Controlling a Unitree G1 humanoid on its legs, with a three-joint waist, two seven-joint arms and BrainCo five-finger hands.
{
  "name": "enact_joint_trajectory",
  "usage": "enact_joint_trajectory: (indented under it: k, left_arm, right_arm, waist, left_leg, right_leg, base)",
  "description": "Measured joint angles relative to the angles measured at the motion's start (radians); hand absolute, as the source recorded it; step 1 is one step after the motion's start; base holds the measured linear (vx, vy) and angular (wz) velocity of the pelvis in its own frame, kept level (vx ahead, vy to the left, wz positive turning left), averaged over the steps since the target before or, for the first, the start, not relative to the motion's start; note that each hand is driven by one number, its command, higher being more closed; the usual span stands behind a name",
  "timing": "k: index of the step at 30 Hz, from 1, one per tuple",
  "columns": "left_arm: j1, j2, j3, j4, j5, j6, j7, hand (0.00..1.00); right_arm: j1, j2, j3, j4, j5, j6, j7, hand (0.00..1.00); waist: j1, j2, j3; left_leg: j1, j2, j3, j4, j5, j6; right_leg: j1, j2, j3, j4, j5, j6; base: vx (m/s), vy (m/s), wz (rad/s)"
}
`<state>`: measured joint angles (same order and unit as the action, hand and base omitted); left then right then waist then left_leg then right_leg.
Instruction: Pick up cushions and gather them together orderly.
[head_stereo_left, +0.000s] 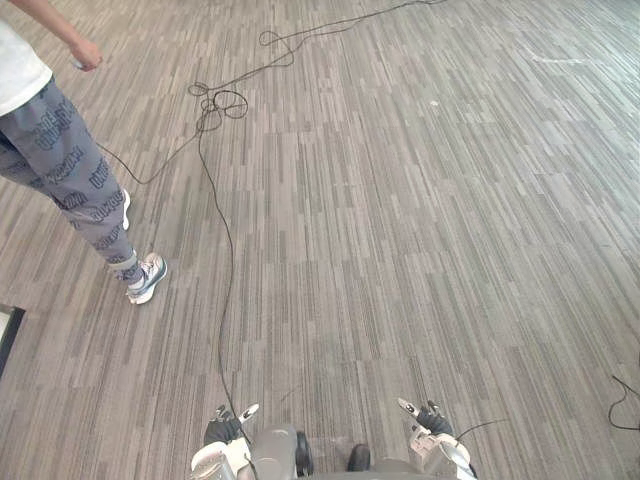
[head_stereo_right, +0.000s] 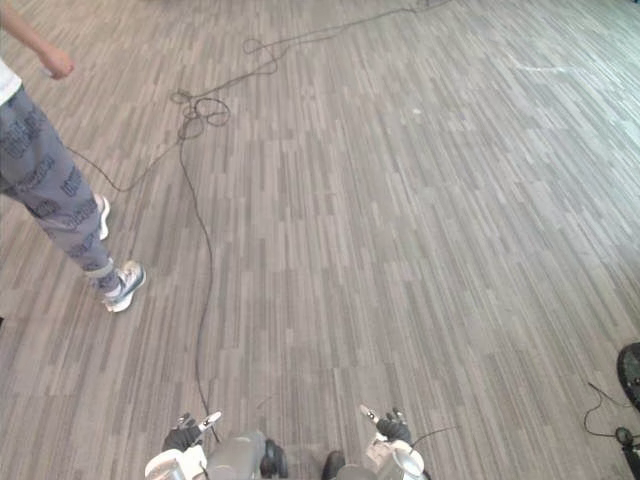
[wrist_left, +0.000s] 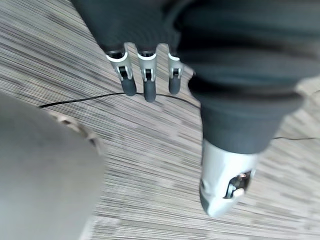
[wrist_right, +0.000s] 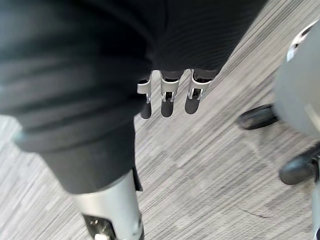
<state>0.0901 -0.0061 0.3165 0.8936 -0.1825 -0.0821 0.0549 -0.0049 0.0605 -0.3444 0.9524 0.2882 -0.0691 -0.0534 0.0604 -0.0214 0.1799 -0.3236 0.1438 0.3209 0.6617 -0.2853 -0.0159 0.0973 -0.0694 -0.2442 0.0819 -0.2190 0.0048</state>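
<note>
Wide open stretch of grey striped carpet floor (head_stereo_left: 400, 200) ahead of the robot, and by the look of things the job is at its very start. Nothing is gathered, so everything is left to do: find the cushions, pick them up, set them together in order. Where the cushions lie, one cannot tell from here.

Off to the robot's left stands a person in grey patterned trousers (head_stereo_left: 70, 170), pale sneakers (head_stereo_left: 148, 278) planted on the carpet, well apart from the robot.

Now the hands. The left hand (wrist_left: 144, 75) hangs low by the robot's side, its silver dark-tipped fingers straight and relaxed, side by side, pointing down at the carpet and holding nothing. The right hand (wrist_right: 169, 97) mirrors it on the other side, with fingers loose, straight and close together, and it too is empty. Both arms are down, neither reaching for anything. As a judgement, the next move calls for a turn or a walk to bring a cushion within reach.
</note>
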Motion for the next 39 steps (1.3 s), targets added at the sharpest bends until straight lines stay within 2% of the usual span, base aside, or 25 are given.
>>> enact_joint_trajectory:
  k: [3, 4, 5, 7, 10, 11, 12, 13, 14, 16, 18, 20, 21, 22, 23, 24, 25, 27, 28, 29, 30, 32, 34, 37, 39]
  left_arm:
    - [0.0, -0.005, 0.0, -0.013, -0.012, -0.001, 0.002, 0.0]
    - [0.001, -0.006, -0.002, -0.017, -0.013, -0.001, 0.002, 0.0]
    - [-0.001, 0.001, -0.005, -0.017, -0.013, 0.0, 0.004, 0.0]
    - [-0.007, 0.006, -0.013, -0.018, -0.012, -0.001, 0.004, 0.0]
    - [-0.01, 0.013, -0.035, -0.015, -0.005, 0.001, 0.006, 0.0]
    - [-0.009, 0.019, -0.06, -0.012, -0.002, 0.001, 0.006, 0.0]
    - [-0.016, 0.026, -0.085, 0.002, 0.004, 0.001, 0.005, 0.0]
    - [-0.021, 0.027, -0.089, 0.01, 0.004, 0.002, 0.006, 0.0]
    - [-0.036, 0.024, -0.094, 0.025, 0.005, 0.003, 0.007, 0.0]
    - [-0.039, 0.017, -0.094, 0.03, 0.008, 0.003, 0.008, 0.0]
    - [-0.07, 0.007, -0.093, 0.05, 0.025, 0.003, 0.008, 0.0]
    - [-0.11, -0.005, -0.077, 0.069, 0.025, 0.003, 0.009, 0.0]
    - [-0.111, -0.005, -0.075, 0.07, 0.025, 0.003, 0.009, 0.0]
    - [-0.127, -0.005, -0.073, 0.073, 0.026, 0.003, 0.008, 0.0]
    - [-0.128, 0.001, -0.076, 0.075, 0.029, 0.002, 0.007, 0.0]
    - [-0.127, 0.001, -0.075, 0.081, 0.031, 0.002, 0.007, 0.0]
    - [-0.134, -0.019, -0.063, 0.102, 0.034, 0.003, 0.004, 0.0]
    - [-0.139, -0.037, -0.039, 0.099, 0.035, 0.002, 0.004, 0.0]
    - [-0.135, -0.043, -0.022, 0.098, 0.035, 0.002, 0.004, 0.0]
    - [-0.121, -0.045, -0.014, 0.088, 0.032, 0.003, 0.005, 0.0]
    - [-0.117, -0.047, -0.007, 0.081, 0.031, 0.002, 0.005, 0.0]
    - [-0.101, -0.054, 0.0, 0.045, 0.024, 0.002, 0.005, 0.0]
    - [-0.092, -0.05, -0.004, 0.004, 0.023, 0.0, 0.003, 0.0]
    - [-0.091, -0.049, -0.021, -0.044, 0.021, -0.002, 0.003, 0.0]
    - [-0.083, -0.057, -0.024, -0.058, 0.024, -0.01, 0.004, 0.0]
  right_arm:
    - [-0.015, -0.002, 0.0, -0.001, 0.007, 0.0, -0.004, 0.0]
    - [-0.02, -0.001, 0.002, -0.001, 0.007, 0.0, -0.005, 0.0]
    - [-0.015, 0.005, 0.003, 0.001, 0.006, 0.001, -0.005, 0.0]
    - [-0.014, 0.008, 0.015, 0.002, 0.005, 0.002, 0.001, 0.0]
    - [-0.005, 0.011, 0.013, -0.008, -0.008, 0.004, 0.01, 0.0]
    - [0.006, 0.013, 0.017, -0.032, -0.012, 0.005, 0.016, 0.0]
    - [0.021, 0.006, 0.018, -0.043, -0.012, 0.0, 0.017, 0.0]
    - [0.027, 0.006, 0.019, -0.042, -0.012, -0.001, 0.017, 0.0]
    - [0.048, 0.007, 0.04, -0.041, -0.013, 0.001, 0.017, 0.0]
    - [0.047, 0.007, 0.045, -0.064, -0.014, -0.002, 0.017, 0.0]
    - [0.041, 0.004, 0.035, -0.088, -0.015, -0.015, 0.019, 0.0]
    - [0.024, 0.002, 0.013, -0.087, -0.015, -0.018, 0.021, 0.0]
    - [0.023, 0.001, 0.013, -0.086, -0.015, -0.019, 0.021, 0.0]
    - [0.013, -0.005, 0.013, -0.066, -0.015, -0.019, 0.02, 0.0]
    - [0.011, -0.012, 0.015, -0.039, -0.014, -0.017, 0.02, 0.0]
    - [0.006, -0.019, 0.015, -0.029, -0.015, -0.017, 0.02, 0.0]
    - [-0.026, -0.05, 0.009, -0.017, -0.016, -0.014, 0.021, 0.0]
    - [-0.038, -0.052, -0.008, -0.019, -0.017, -0.011, 0.021, 0.0]
    - [-0.034, -0.048, -0.004, -0.026, -0.017, -0.01, 0.019, 0.0]
    - [-0.026, -0.041, 0.008, -0.037, -0.014, -0.01, 0.018, 0.0]
    - [-0.026, -0.038, 0.014, -0.037, -0.013, -0.01, 0.017, 0.0]
    - [-0.021, 0.0, 0.059, -0.035, -0.011, -0.008, 0.013, 0.0]
    - [-0.016, 0.013, 0.082, -0.034, -0.011, -0.005, 0.013, 0.0]
    - [-0.022, 0.014, 0.086, -0.037, -0.01, -0.003, 0.011, 0.0]
    - [-0.012, 0.015, 0.054, -0.036, -0.015, -0.003, 0.011, 0.0]
  waist:
    - [0.009, -0.002, -0.002]
    - [0.014, -0.005, -0.008]
    - [0.026, -0.017, -0.029]
    - [0.027, -0.026, -0.032]
    - [0.048, -0.037, -0.037]
    - [0.05, -0.034, -0.035]
    - [0.037, -0.03, -0.031]
    - [0.031, -0.027, -0.03]
    - [0.014, -0.028, -0.027]
    - [-0.001, -0.026, -0.026]
    - [-0.036, -0.027, -0.023]
    - [-0.057, -0.022, -0.015]
    - [-0.058, -0.022, -0.015]
    - [-0.067, -0.019, -0.004]
    - [-0.075, -0.027, 0.001]
    - [-0.079, -0.021, 0.004]
    - [-0.075, 0.035, 0.015]
    - [-0.074, 0.055, 0.029]
    - [-0.079, 0.067, 0.037]
    - [-0.073, 0.075, 0.043]
    - [-0.071, 0.076, 0.046]
    - [-0.048, 0.051, 0.066]
    - [-0.041, 0.033, 0.065]
    - [-0.004, 0.021, 0.066]
    - [0.005, 0.016, 0.056]
  left_leg:
    - [-0.044, -0.009, -0.006, -0.267, 0.087, -0.028]
    - [-0.056, -0.021, -0.019, -0.347, 0.185, -0.033]
    - [-0.061, -0.054, -0.011, -0.339, 0.217, -0.007]
    - [-0.063, -0.067, 0.002, -0.317, 0.189, 0.019]
    - [0.018, -0.072, 0.05, -0.265, 0.097, 0.062]
    - [0.088, -0.074, 0.059, -0.278, 0.061, 0.06]
    - [0.175, -0.076, 0.06, -0.308, 0.023, 0.056]
    - [0.202, -0.078, 0.058, -0.314, 0.011, 0.052]
    - [0.308, -0.079, 0.063, -0.356, -0.02, 0.042]
    - [0.397, -0.079, 0.078, -0.412, -0.035, 0.028]
    - [0.495, -0.08, 0.08, -0.482, -0.056, 0.004]
    - [0.575, -0.077, 0.065, -0.536, -0.06, -0.001]
    - [0.579, -0.077, 0.063, -0.538, -0.06, -0.001]
    - [0.612, -0.069, 0.037, -0.548, -0.06, -0.001]
    - [0.655, -0.076, -0.027, -0.55, -0.06, -0.001]
    - [0.671, -0.073, -0.051, -0.55, -0.06, -0.001]
    - [0.69, -0.023, -0.092, -0.526, -0.034, -0.03]
    - [0.658, -0.001, -0.154, -0.405, 0.075, -0.062]
    - [0.584, 0.025, -0.186, -0.199, 0.183, -0.069]
    - [0.466, 0.066, -0.205, 0.055, 0.319, -0.125]
    - [0.427, 0.085, -0.201, 0.139, 0.306, -0.126]
    - [0.239, 0.144, -0.134, 0.42, 0.148, -0.092]
    - [0.146, 0.158, -0.075, 0.403, 0.089, -0.069]
    - [0.02, 0.146, 0.015, 0.12, 0.022, -0.043]
    - [-0.013, 0.06, -0.022, -0.268, 0.11, -0.053]
  right_leg:
    - [0.024, -0.053, 0.019, -0.014, -0.027, 0.042]
    - [0.032, -0.073, 0.031, -0.025, -0.039, 0.061]
    - [0.031, -0.103, 0.053, -0.036, -0.043, 0.064]
    - [0.023, -0.123, 0.081, -0.02, -0.007, 0.036]
    - [-0.011, -0.16, 0.155, 0.185, 0.057, 0.113]
    - [-0.091, -0.173, 0.181, 0.415, 0.11, 0.164]
    - [-0.205, -0.184, 0.21, 0.701, 0.199, 0.173]
    - [-0.238, -0.184, 0.209, 0.786, 0.197, 0.171]
    - [-0.35, -0.185, 0.182, 0.996, 0.156, 0.127]
    - [-0.444, -0.171, 0.134, 1.051, 0.103, 0.087]
    - [-0.576, -0.147, 0.005, 0.94, 0.043, 0.074]
    - [-0.626, -0.109, -0.083, 0.689, 0.047, 0.041]
    - [-0.627, -0.104, -0.084, 0.67, 0.05, 0.038]
    - [-0.62, -0.051, -0.08, 0.437, 0.113, 0.016]
    - [-0.586, -0.006, -0.043, 0.213, 0.259, -0.022]
    - [-0.572, 0.005, -0.02, 0.209, 0.347, -0.065]
    - [-0.562, 0.036, -0.049, 0.268, 0.305, -0.101]
    - [-0.557, 0.04, -0.058, 0.37, 0.193, -0.118]
    - [-0.498, 0.06, -0.062, 0.362, 0.139, -0.117]
    - [-0.423, 0.086, -0.052, 0.313, 0.115, -0.122]
    - [-0.396, 0.097, -0.046, 0.296, 0.109, -0.127]
    - [-0.195, 0.14, 0.016, 0.185, 0.068, -0.133]
    - [-0.11, 0.136, 0.049, 0.127, 0.047, -0.132]
    - [0.026, 0.107, 0.137, 0.044, 0.035, -0.092]
    - [0.1, 0.044, 0.192, 0.013, -0.007, -0.039]
  base:
    - [0.32, 0.242, -0.19]
    - [0.52, 0.358, -0.29]
    - [0.55, 0.347, -0.24]
    - [0.43, 0.246, -0.07]
    - [0.49, 0.296, -0.28]
    - [0.53, 0.283, -0.33]
    - [0.43, 0.226, -0.25]
    - [0.49, 0.167, -0.09]
    - [0.42, 0.078, -0.15]
    - [0.48, 0.077, -0.21]
    - [0.46, 0.02, 0.03]
    - [0.57, -0.051, 0.28]
    - [0.65, -0.097, 0.42]
    - [0.73, -0.181, 0.51]
    - [0.73, -0.181, 0.57]
    - [0.74, -0.189, 0.28]
    - [0.54, -0.143, 0.02]
    - [0.8, -0.264, -0.01]
    - [0.82, -0.246, -0.09]
    - [0.67, -0.144, -0.13]
    - [0.65, -0.084, -0.41]
    - [0.62, -0.034, -0.5]
    - [0.57, 0.006, -0.46]
    - [0.6, 0.11, -0.84]
    - [0.7, 0.285, -0.89]
